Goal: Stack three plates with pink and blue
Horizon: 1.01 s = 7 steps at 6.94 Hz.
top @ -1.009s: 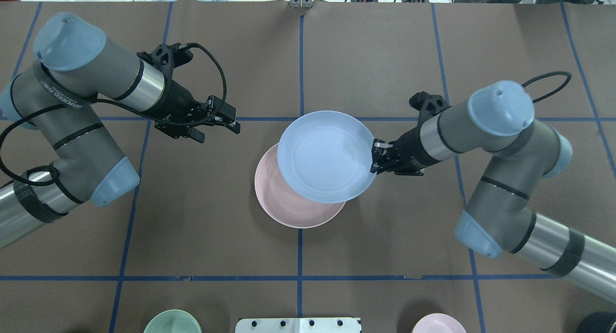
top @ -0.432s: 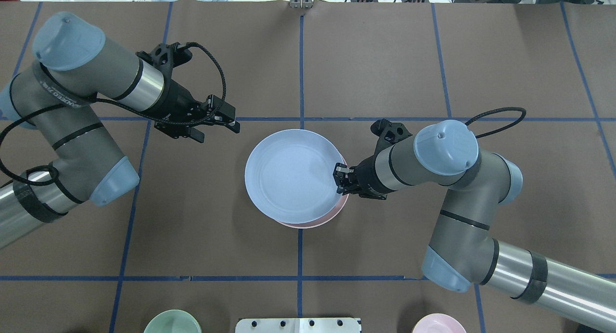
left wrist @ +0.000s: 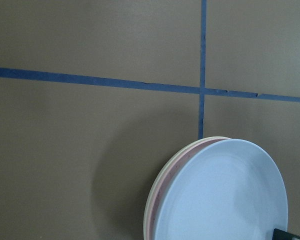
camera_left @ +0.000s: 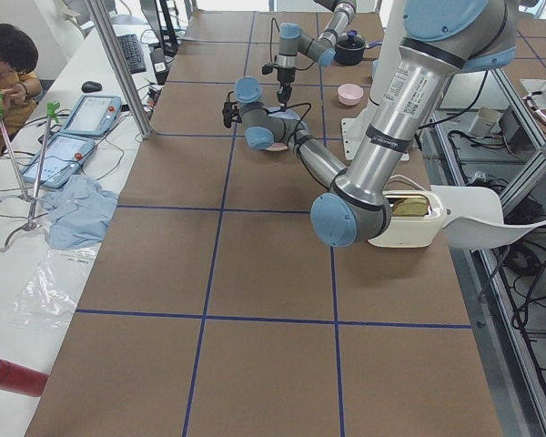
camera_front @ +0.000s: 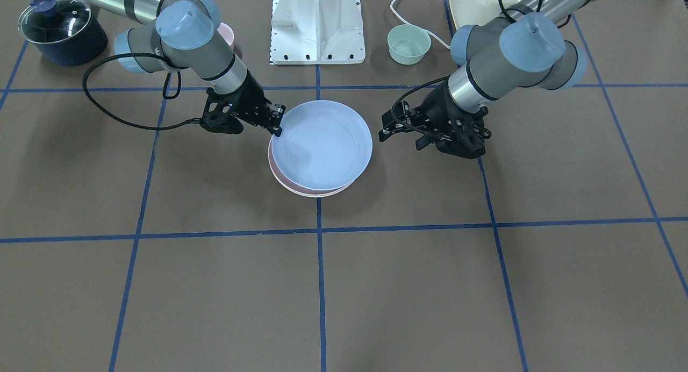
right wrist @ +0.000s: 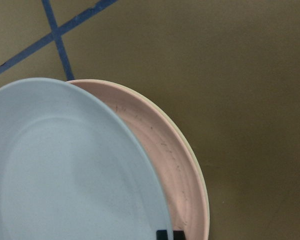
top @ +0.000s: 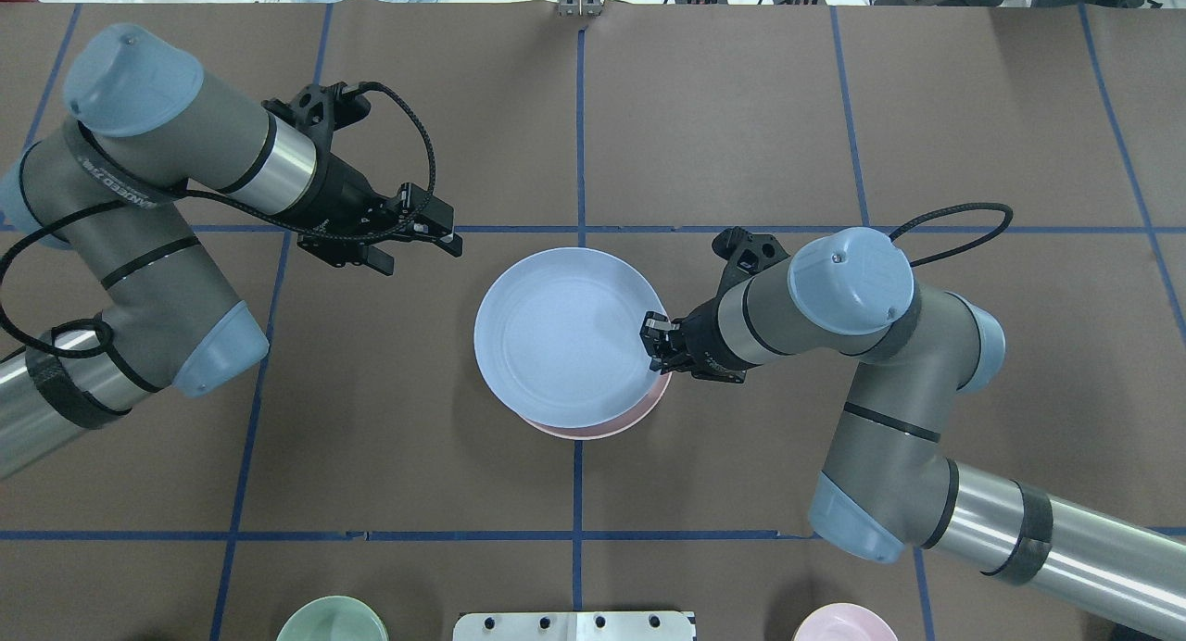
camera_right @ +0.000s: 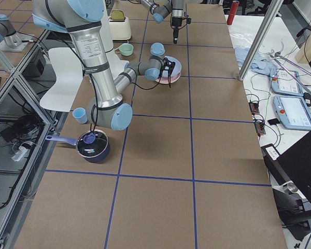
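Observation:
The light blue plate (top: pixel 561 337) is held slightly off-centre just above the pink plate (top: pixel 602 428) at the table's middle. It also shows in the front view (camera_front: pixel 322 143) and the right wrist view (right wrist: pixel 65 175). A thin cream plate rim (right wrist: pixel 204 192) shows under the pink plate (right wrist: pixel 165 150). My right gripper (top: pixel 651 340) is shut on the blue plate's right rim. My left gripper (top: pixel 422 252) is open and empty, hovering left of the stack and apart from it.
A green bowl (top: pixel 332 621) and a pink bowl (top: pixel 845 622) stand at the near edge beside the white base mount (camera_front: pixel 317 22). A lidded dark pot (camera_front: pixel 62 28) and a toaster (camera_front: pixel 473 6) stand near the robot's base.
My right gripper has carried the blue plate left and toward the robot, over the pink plate, and brought it down to just above it. The left arm has not moved.

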Tool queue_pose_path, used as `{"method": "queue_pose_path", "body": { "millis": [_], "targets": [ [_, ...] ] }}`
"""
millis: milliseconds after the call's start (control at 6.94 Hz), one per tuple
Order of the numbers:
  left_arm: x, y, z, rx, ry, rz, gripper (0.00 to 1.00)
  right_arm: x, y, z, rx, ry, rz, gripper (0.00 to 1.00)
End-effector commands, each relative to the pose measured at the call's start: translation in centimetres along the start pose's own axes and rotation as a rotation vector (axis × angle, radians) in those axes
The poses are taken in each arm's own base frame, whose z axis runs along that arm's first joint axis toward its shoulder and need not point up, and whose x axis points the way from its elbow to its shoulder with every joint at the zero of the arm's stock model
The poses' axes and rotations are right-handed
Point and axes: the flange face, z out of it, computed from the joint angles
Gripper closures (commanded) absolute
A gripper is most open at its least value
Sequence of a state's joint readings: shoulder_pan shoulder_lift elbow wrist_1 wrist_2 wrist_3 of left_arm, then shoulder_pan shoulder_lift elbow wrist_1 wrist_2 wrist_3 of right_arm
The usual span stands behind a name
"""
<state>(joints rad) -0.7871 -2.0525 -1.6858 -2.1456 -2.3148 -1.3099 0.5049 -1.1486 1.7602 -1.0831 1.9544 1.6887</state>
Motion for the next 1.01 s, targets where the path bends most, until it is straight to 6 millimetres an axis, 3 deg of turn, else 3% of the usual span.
{"method": "queue_pose_path", "body": {
  "millis": [0,144,288,432,721,865],
  "targets": [
    [0.1,0.0,0.0,0.0,0.001,0.0,0.0,0.6,-0.6,-0.2,0.016,0.03,0.016,0.01],
    [0.0,0.0,0.0,0.0,0.0,-0.001,0.0,0.9,-0.4,0.1,0.027,0.035,0.013,0.0],
    [-0.1,0.0,0.1,0.001,-0.002,-0.002,0.0,1.2,-0.3,-1.3,0.023,0.021,0.011,0.0],
    [-0.3,-0.1,0.0,0.004,-0.004,-0.002,0.0,4.3,-0.8,-3.8,0.029,0.028,0.02,0.0],
    [-5.1,0.9,-1.7,0.011,-0.037,0.068,0.0,11.1,-7.6,-8.5,0.073,0.086,0.039,0.0],
    [-9.0,1.6,-4.8,0.041,-0.063,0.092,0.0,16.4,-10.7,-10.6,0.068,0.142,-0.059,0.0]
  ]
}}
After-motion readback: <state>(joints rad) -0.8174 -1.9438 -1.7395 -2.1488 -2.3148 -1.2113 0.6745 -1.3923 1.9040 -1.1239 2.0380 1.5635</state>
